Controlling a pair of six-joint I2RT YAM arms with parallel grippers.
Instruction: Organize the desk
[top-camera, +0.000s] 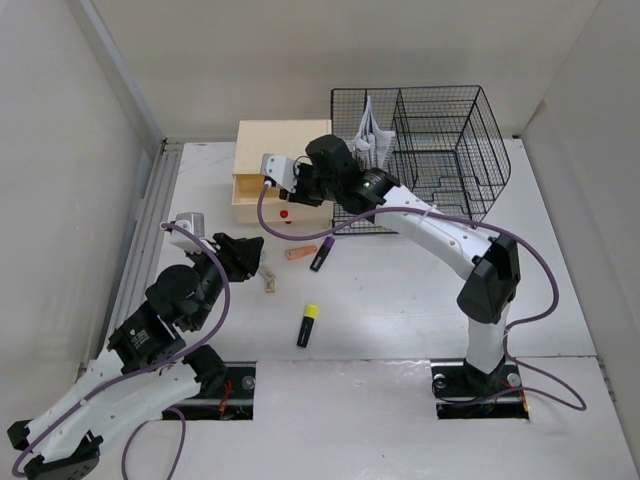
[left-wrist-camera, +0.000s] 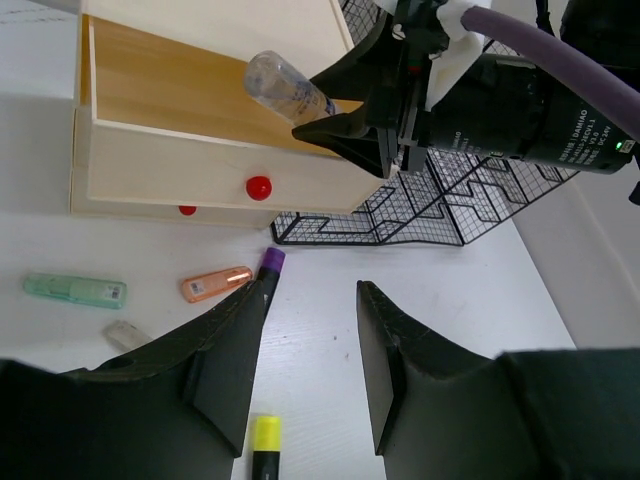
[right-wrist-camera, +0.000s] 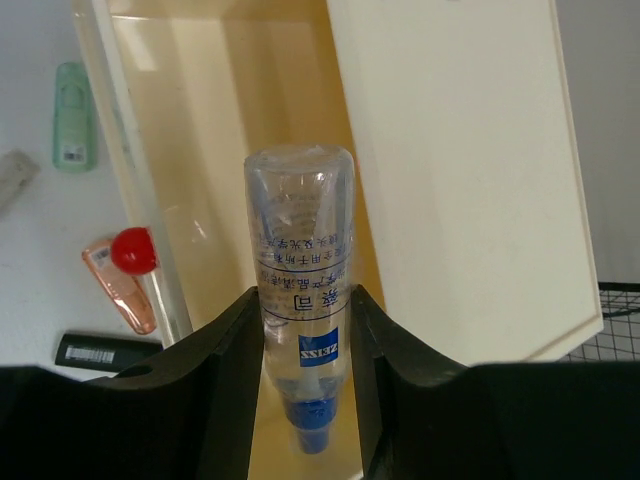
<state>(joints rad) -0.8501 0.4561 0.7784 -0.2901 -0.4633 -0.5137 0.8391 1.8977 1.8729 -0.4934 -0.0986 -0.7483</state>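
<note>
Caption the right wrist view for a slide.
Right gripper holds a clear bottle above the open drawer of the wooden box.

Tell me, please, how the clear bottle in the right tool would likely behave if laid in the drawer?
The bottle is round and smooth, so it would probably roll on the drawer floor. Its walls look undented in the right tool, so it is likely stiff. The clear plastic looks slick and might slip in a loose grip.
</note>
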